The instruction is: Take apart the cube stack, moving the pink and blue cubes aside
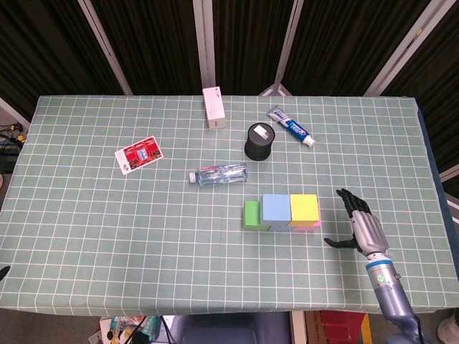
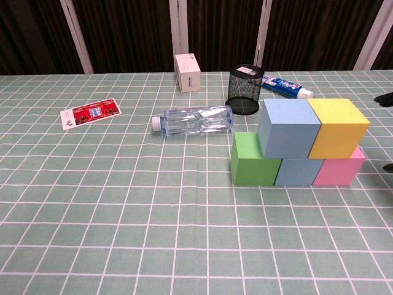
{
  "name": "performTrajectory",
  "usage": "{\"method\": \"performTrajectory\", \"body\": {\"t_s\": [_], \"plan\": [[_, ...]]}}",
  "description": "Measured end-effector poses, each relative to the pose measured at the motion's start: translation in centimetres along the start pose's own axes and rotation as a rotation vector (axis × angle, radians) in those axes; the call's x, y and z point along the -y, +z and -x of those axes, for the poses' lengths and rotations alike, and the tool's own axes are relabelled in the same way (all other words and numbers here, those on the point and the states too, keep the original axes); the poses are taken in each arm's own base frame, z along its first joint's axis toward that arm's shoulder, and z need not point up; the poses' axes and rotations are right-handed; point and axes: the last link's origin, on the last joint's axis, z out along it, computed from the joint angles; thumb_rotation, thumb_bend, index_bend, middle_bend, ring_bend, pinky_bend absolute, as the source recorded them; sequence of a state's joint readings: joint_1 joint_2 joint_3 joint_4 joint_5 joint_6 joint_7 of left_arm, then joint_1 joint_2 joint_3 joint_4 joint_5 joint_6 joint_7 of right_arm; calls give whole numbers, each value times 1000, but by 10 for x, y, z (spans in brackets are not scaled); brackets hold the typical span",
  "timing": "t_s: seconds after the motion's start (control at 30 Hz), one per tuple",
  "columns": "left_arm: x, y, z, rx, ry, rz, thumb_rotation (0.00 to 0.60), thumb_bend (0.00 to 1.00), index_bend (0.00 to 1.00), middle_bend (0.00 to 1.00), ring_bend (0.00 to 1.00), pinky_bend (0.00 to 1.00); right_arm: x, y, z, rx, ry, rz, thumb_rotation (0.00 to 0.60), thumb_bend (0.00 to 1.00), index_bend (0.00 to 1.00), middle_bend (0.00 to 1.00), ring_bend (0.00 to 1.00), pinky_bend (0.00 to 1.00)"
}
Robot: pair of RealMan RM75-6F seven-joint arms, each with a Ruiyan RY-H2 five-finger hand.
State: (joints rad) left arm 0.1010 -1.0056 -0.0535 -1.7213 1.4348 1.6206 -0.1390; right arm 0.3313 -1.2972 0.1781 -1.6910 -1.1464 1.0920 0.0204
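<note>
The cube stack stands right of the table's middle. Its bottom row holds a green cube, a blue cube and a pink cube. On top sit a light blue cube and a yellow cube. My right hand hovers just right of the stack, fingers spread, thumb toward the cubes, holding nothing. In the chest view only its dark fingertips show at the right edge. My left hand is barely seen as a dark tip at the left edge.
A clear water bottle lies behind the stack on the left. A black mesh cup, a toothpaste tube and a white box stand further back. A red card lies at the far left.
</note>
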Motion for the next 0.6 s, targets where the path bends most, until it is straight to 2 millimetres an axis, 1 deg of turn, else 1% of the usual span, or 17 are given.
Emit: {"method": "performTrajectory", "body": {"t_s": [0.13, 0.37, 0.6], "plan": [[0, 0, 0, -3, 0, -2, 600, 183, 158, 0, 0, 0, 4, 7, 9, 27, 12, 0, 600, 129, 20, 0, 0, 0], [0, -2, 0, -3, 4, -3, 600, 183, 160, 0, 0, 0, 13, 16, 15, 40, 50, -25, 600, 129, 36, 2, 0, 0], [1, -3, -2, -11, -2, -10, 600, 183, 162, 0, 0, 0, 24, 31, 24, 60, 44, -63, 600, 129, 55, 51, 0, 0]]}}
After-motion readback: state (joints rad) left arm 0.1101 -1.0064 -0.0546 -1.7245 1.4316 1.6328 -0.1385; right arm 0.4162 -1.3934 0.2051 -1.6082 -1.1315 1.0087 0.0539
